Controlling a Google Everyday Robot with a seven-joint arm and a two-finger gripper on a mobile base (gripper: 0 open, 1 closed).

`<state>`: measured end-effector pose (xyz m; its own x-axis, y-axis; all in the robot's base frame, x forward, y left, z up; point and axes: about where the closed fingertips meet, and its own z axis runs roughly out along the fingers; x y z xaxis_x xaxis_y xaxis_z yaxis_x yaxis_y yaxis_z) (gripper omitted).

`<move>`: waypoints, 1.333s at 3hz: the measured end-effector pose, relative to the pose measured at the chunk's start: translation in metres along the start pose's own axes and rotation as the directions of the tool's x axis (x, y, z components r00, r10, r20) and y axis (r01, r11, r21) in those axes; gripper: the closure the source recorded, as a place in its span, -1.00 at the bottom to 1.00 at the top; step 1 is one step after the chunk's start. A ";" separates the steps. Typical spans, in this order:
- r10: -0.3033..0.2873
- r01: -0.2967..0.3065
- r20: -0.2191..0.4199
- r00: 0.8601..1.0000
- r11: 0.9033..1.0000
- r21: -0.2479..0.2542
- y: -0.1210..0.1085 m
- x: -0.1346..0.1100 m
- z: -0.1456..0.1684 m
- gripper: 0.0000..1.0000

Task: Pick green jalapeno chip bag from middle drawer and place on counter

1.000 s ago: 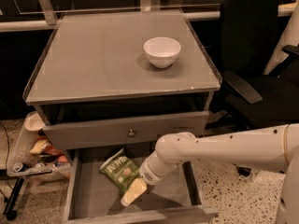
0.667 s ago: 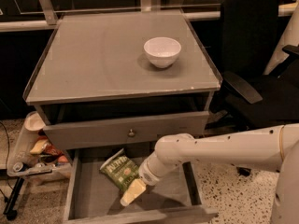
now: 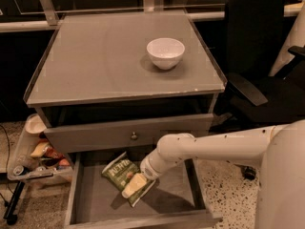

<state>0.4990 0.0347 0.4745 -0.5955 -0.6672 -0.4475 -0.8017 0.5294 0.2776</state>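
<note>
The green jalapeno chip bag point(image 3: 120, 171) lies on the floor of the open middle drawer point(image 3: 95, 205), near its middle, tilted diagonally. My gripper point(image 3: 135, 185) reaches down into the drawer from the right on a white arm and sits on the bag's lower right end, leaving that corner in view. The counter point(image 3: 95, 56) is above, a flat grey cabinet top with a thin raised rim.
A white bowl point(image 3: 165, 52) stands on the counter toward the back right. The shut upper drawer front with a round knob point(image 3: 134, 136) overhangs the open drawer. A black office chair point(image 3: 257, 56) is at the right. A low cart with snack packets point(image 3: 38, 151) is at the left.
My gripper has moved a little down and back in the drawer, further onto the chip bag. The bag has not visibly moved.
</note>
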 end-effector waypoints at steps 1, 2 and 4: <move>0.009 -0.009 0.013 1.000 1.000 -0.001 -0.016 -0.002 0.017 -1.00; 0.021 -0.021 0.025 0.999 1.000 0.008 -0.030 -0.007 0.053 -1.00; 0.046 -0.046 0.018 0.999 0.999 0.022 -0.030 0.001 0.072 -1.00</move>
<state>0.5259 0.0556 0.4044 -0.6307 -0.6326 -0.4496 -0.7719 0.5712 0.2791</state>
